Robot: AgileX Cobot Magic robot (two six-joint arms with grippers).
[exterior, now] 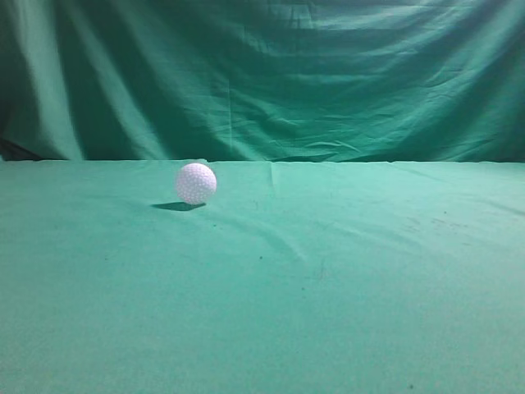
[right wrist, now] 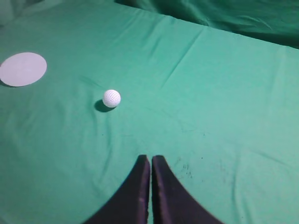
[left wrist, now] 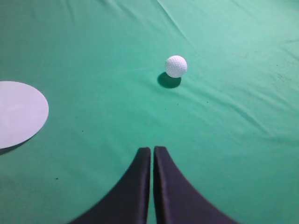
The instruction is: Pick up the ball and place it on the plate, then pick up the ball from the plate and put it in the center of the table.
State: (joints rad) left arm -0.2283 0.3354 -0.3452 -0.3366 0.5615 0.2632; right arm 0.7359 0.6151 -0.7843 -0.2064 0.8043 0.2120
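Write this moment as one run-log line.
ball: on table, apart from plate | left fingers: shut, empty | right fingers: shut, empty

The place looked like a staged robot-recording setup in a lab or studio, not a home. A worktop (exterior: 344, 312) was covered edge to edge in slightly wrinkled teal-green cloth, and a draped green curtain (exterior: 328, 74) hung in folds right behind it, closing off the whole background. Only test props lay there: a dimpled white ball (exterior: 196, 183) and a flat pale plate (left wrist: 18, 113).
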